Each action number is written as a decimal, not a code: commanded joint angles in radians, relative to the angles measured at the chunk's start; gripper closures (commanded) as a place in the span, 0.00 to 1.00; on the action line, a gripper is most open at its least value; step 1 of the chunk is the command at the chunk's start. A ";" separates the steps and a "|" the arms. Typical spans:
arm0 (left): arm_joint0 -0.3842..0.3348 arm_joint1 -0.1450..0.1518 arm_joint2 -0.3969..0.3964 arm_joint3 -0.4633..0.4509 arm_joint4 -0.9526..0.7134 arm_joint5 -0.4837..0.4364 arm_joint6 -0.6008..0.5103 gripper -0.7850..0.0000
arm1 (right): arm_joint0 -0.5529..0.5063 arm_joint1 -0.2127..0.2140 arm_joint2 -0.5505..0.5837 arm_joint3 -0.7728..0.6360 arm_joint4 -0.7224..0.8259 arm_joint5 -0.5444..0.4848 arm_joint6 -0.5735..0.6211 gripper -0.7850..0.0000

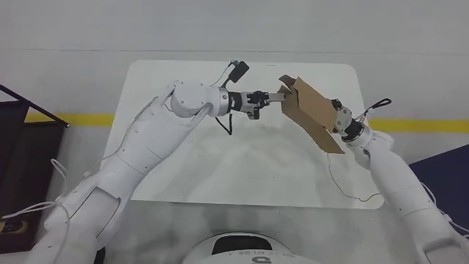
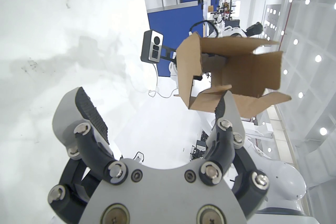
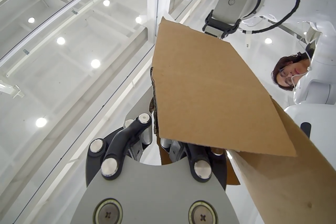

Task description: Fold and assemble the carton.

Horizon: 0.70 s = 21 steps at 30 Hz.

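Nearest you, the white table has a thin white cable lying on its near right corner, beside the right arm. Above the table, your left gripper is released, jaws spread wide, pointing at the open end of the carton. One fingertip sits at the edge of a lower flap, and you cannot tell whether it touches. The left arm's wrist camera sticks out beside that arm.

The carton hangs tilted in the air over the right half of the table, between the two grippers. Your right gripper is clenched on the carton's wall at the end away from the left arm, and the broad cardboard side blocks much of that wrist's outlook.

The carton is partly set up: its end flaps stand open, and inside you see bare cardboard walls.

A yellow line runs along the floor on either side of the table, and a blue partition stands farther off.
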 commanded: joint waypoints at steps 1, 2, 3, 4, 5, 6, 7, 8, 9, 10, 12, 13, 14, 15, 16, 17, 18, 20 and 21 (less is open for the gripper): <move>-0.011 -0.006 0.010 0.021 0.000 0.003 0.000 0.00 | 0.000 0.004 -0.012 -0.002 0.005 -0.006 0.006 1.00; -0.015 -0.009 0.016 0.030 -0.001 0.004 -0.001 0.00 | 0.000 0.006 -0.019 -0.005 0.008 -0.009 0.009 1.00; -0.019 -0.012 0.023 0.038 0.000 0.005 -0.004 0.00 | -0.001 0.008 -0.024 -0.006 0.012 -0.013 0.013 1.00; -0.022 -0.016 0.030 0.045 0.003 0.006 -0.007 0.00 | -0.001 0.010 -0.030 -0.007 0.016 -0.016 0.016 1.00; -0.025 -0.019 0.036 0.050 0.003 0.006 -0.008 0.00 | -0.001 0.013 -0.036 -0.009 0.020 -0.018 0.018 1.00; -0.027 -0.022 0.042 0.056 0.004 0.006 -0.009 0.00 | -0.001 0.015 -0.041 -0.010 0.023 -0.020 0.020 1.00; -0.029 -0.025 0.047 0.061 0.004 0.006 -0.009 0.00 | 0.000 0.017 -0.046 -0.011 0.026 -0.023 0.023 1.00; -0.032 -0.028 0.052 0.066 0.003 0.007 -0.011 0.00 | 0.001 0.020 -0.051 -0.011 0.028 -0.025 0.025 1.00; -0.034 -0.031 0.057 0.071 0.001 0.009 -0.013 0.00 | 0.001 0.022 -0.054 -0.010 0.032 -0.028 0.028 1.00; -0.036 -0.034 0.062 0.075 0.001 0.012 -0.014 0.00 | 0.002 0.024 -0.058 -0.011 0.035 -0.030 0.030 1.00; -0.042 -0.040 0.072 0.086 0.000 0.018 -0.017 0.00 | 0.003 0.029 -0.065 -0.012 0.044 -0.033 0.033 1.00; -0.045 -0.043 0.076 0.091 0.000 0.021 -0.016 0.00 | 0.003 0.032 -0.068 -0.013 0.050 -0.035 0.035 1.00; -0.048 -0.046 0.079 0.096 -0.001 0.021 -0.015 0.00 | 0.004 0.034 -0.070 -0.016 0.053 -0.037 0.037 1.00; -0.050 -0.049 0.082 0.100 -0.001 0.021 -0.015 0.00 | 0.004 0.037 -0.074 -0.017 0.056 -0.038 0.038 1.00; -0.053 -0.051 0.085 0.104 -0.002 0.020 -0.015 0.00 | 0.004 0.039 -0.077 -0.020 0.057 -0.039 0.039 1.00; -0.055 -0.054 0.087 0.107 -0.003 0.020 -0.014 0.00 | 0.005 0.042 -0.081 -0.022 0.059 -0.040 0.040 1.00; -0.058 -0.056 0.089 0.110 -0.003 0.020 -0.014 0.00 | 0.005 0.044 -0.084 -0.023 0.062 -0.041 0.042 1.00; -0.062 -0.061 0.095 0.113 -0.001 0.019 -0.014 0.00 | 0.008 0.048 -0.092 -0.026 0.064 -0.044 0.044 1.00; -0.064 -0.064 0.098 0.115 0.001 0.017 -0.014 0.00 | 0.009 0.050 -0.096 -0.026 0.065 -0.045 0.045 1.00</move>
